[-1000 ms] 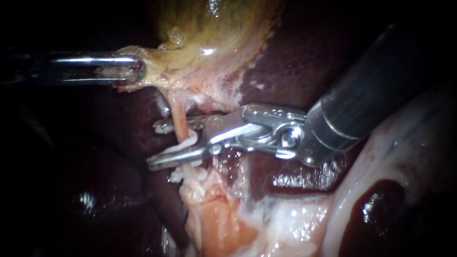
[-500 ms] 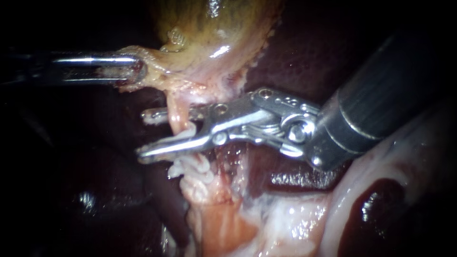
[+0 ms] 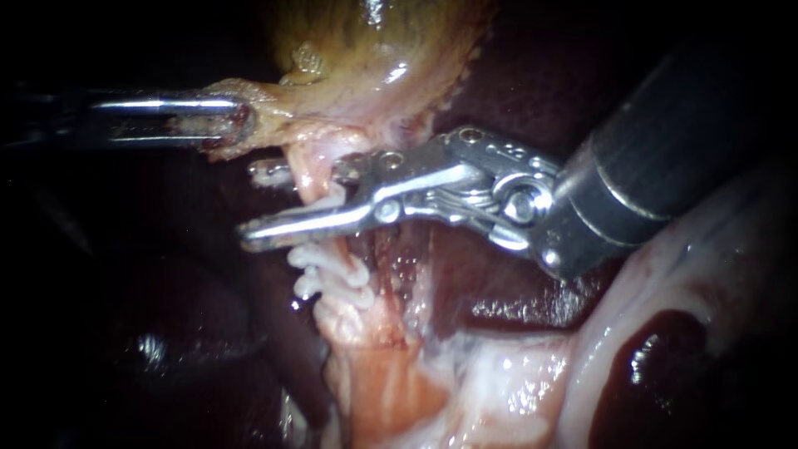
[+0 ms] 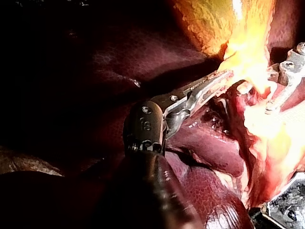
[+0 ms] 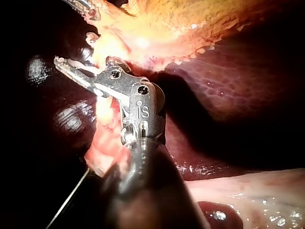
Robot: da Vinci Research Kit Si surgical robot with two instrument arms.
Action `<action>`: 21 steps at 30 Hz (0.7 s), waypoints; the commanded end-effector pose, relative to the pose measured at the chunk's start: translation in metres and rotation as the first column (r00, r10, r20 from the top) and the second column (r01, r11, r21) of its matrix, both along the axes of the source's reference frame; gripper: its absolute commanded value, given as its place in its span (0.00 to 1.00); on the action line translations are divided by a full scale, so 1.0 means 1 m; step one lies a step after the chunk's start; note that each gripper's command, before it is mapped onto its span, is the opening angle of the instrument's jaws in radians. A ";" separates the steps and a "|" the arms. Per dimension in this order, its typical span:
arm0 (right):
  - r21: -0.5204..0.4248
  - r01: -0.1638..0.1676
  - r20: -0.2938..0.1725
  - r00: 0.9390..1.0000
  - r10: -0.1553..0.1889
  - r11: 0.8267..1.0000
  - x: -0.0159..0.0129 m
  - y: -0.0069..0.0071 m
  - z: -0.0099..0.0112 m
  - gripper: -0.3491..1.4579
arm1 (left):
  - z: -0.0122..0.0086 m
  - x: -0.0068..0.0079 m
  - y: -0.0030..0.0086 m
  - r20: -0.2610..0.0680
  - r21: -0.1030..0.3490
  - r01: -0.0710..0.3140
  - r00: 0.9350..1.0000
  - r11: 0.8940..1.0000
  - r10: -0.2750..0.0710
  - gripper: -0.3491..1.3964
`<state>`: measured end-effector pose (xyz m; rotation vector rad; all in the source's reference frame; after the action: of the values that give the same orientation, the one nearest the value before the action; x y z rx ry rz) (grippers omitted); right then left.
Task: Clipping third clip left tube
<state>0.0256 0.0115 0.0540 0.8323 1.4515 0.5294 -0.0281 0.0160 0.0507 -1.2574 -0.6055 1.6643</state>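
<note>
The left tube (image 3: 312, 179) runs pale pink from the yellow gallbladder (image 3: 366, 50) down to white tissue. My right instrument (image 3: 249, 204) comes in from the upper right, and its open jaws straddle the tube just under the gallbladder, one on each side. A white clip (image 3: 332, 199) shows between them. White clips (image 3: 332, 274) sit on the tube just below the lower jaw. My left instrument (image 3: 229, 125) is shut on a flap of gallbladder tissue and holds it to the left. In its wrist view my left instrument (image 4: 224, 78) grips the same tissue. My right instrument (image 5: 76, 50) reaches under the gallbladder.
Dark red liver (image 3: 515, 100) lies behind and to both sides. Pale fatty tissue (image 3: 499, 374) spreads at the lower right, with a dark pool (image 3: 648, 366) in it. My right instrument's shaft (image 3: 657, 158) crosses the upper right.
My right instrument has moved up the tube toward the gallbladder and slightly left, jaws still apart. The white clips now show below its lower jaw. My left instrument has held still.
</note>
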 end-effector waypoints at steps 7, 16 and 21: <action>0.004 -0.017 0.012 1.000 0.017 1.000 -0.0010 0.0005 -0.0006 0.41 | 0.0000 0.0000 0.0000 0.001 0.000 -0.001 1.000 1.000 0.001 0.00; 0.006 -0.014 0.010 1.000 0.014 1.000 -0.0020 0.0005 -0.0008 0.12 | 0.0001 -0.0001 0.0000 0.001 0.000 0.000 1.000 1.000 0.000 0.00; 0.004 -0.008 0.016 1.000 0.008 1.000 -0.0022 0.0004 -0.0009 0.00 | 0.0001 -0.0001 0.0000 0.001 0.000 0.000 1.000 1.000 0.000 0.00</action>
<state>0.0233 0.0119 0.0532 0.8248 1.4357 0.5475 -0.0282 0.0161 0.0508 -1.2586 -0.6061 1.6645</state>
